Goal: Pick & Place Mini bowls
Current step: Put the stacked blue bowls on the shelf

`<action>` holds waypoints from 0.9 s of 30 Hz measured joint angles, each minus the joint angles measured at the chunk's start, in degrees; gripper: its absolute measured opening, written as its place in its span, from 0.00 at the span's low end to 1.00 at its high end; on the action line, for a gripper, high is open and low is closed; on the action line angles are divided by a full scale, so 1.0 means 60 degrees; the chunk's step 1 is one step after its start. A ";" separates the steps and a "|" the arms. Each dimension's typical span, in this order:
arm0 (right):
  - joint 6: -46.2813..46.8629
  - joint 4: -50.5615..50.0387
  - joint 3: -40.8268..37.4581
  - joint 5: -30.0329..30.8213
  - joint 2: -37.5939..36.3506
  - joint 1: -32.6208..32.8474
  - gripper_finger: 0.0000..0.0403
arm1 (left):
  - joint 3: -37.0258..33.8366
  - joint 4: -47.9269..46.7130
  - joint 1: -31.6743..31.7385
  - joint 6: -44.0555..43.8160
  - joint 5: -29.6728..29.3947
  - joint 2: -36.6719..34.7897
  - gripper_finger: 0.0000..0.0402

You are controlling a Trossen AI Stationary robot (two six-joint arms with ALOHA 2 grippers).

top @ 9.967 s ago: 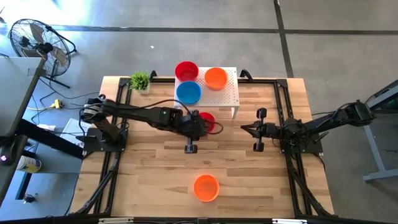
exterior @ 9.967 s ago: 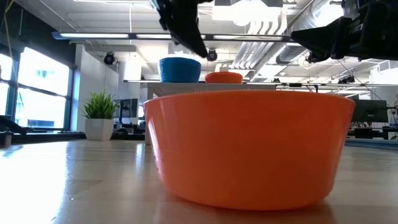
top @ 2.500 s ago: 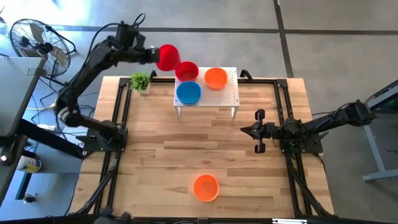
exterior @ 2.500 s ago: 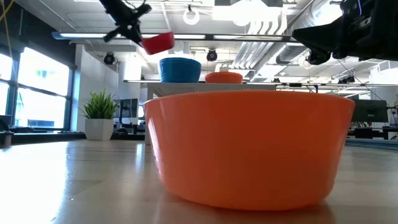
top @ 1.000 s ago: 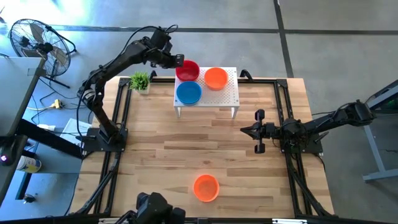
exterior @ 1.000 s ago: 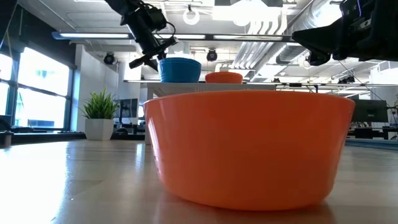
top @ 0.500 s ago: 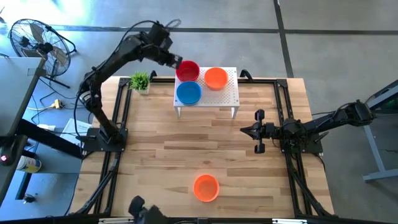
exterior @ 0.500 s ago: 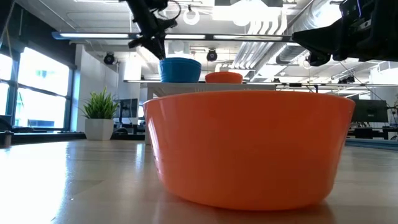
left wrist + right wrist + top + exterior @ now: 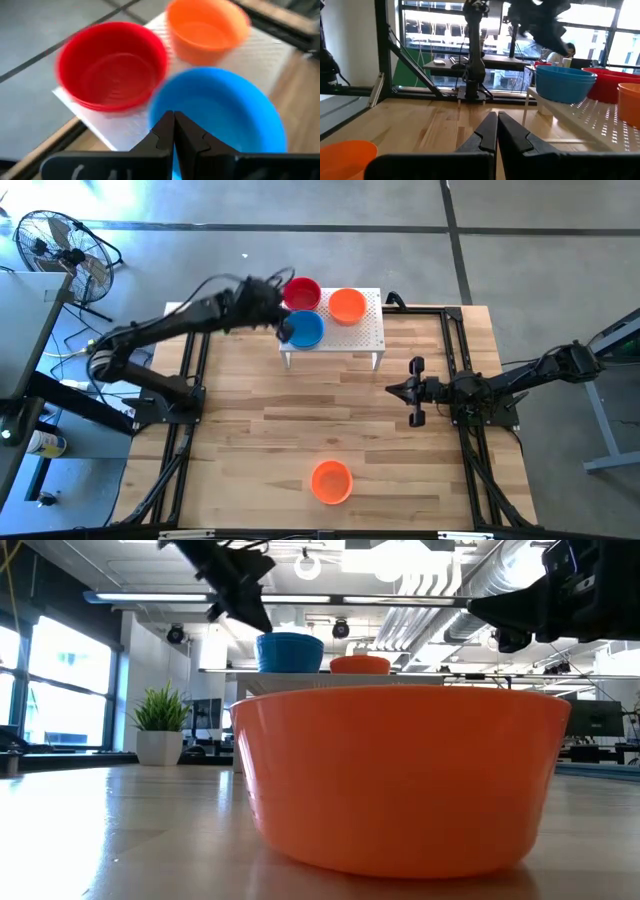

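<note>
Three bowls sit on the white stand point(image 9: 362, 330); left gripper point(image 9: 283, 330), jaws shut and empty, hovers by the blue bowl point(image 9: 305, 329). Next: fetch the orange bowl point(image 9: 331, 481) on the tabletop point(image 9: 250, 440).

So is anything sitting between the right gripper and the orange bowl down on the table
Nothing visible: bare wood lies between the shut right gripper and the orange bowl on the table.
</note>
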 joint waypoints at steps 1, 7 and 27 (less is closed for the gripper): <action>0.0061 -0.0033 0.0000 0.0075 -0.0001 0.0001 0.00 | -0.0564 0.0513 -0.0217 0.0001 -0.0009 -0.0300 0.01; 0.0464 -0.0933 0.0138 0.0238 -0.0002 0.0001 0.00 | -0.3920 0.3298 -0.1700 0.0068 -0.0490 -0.2165 0.00; 0.5604 -0.8897 0.4859 0.3477 0.2673 0.2635 0.23 | -0.7544 0.7084 -0.3739 0.0622 -0.1391 -0.3889 0.00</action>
